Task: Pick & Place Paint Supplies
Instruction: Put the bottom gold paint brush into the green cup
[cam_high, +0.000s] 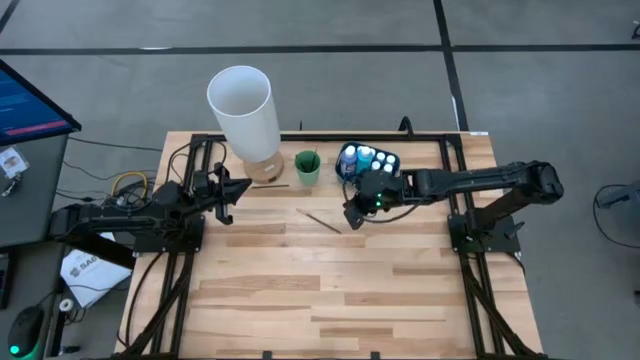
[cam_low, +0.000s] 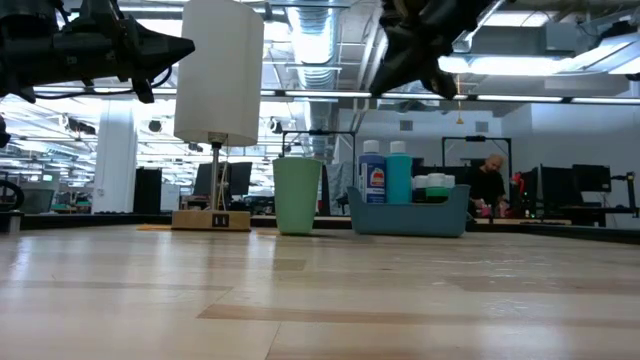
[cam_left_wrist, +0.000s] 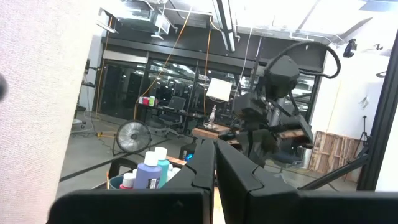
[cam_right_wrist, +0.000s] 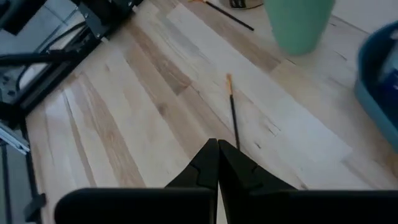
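the paint supplies sit toward the far edge of the worktop (cam_high: 330, 290): a cluster of small white-capped bottles (cam_high: 368, 156) stands packed in the blue tray (cam_high: 343, 163) right of the middle, and a thin dark brush (cam_high: 322, 221) lies loose on the bare wood nearer the centre. another thin stick (cam_high: 268, 185) lies by the lamp base (cam_high: 264, 168), and something slim seems to stand in the green cup (cam_high: 307, 167). in the right wrist view the loose brush (cam_right_wrist: 234, 117) lies flat, with a pale tip at the end farther from the hand.

judging from its look, the brush is very light, stiff and narrow, and it lies flush on the wood, so it will likely roll or skid if nudged. a pinch across the middle of the shaft, with the fingers astride it and pressed down to the wood, seems the safest hold. the bottles look light and rigid with smooth sides, and the cap or neck looks like the best grip, since they stand close together.

the right hand (cam_high: 353, 215) hovers above the worktop just right of the brush, clenched and empty. the left hand (cam_high: 229, 189) waits near the far-left corner beside the lamp (cam_high: 243, 108), also clenched on nothing.

the worktop is pale planked wood, smooth and level. beyond it lies an open workshop with ceiling lights, and a person (cam_low: 489, 181) sits at a distant bench.
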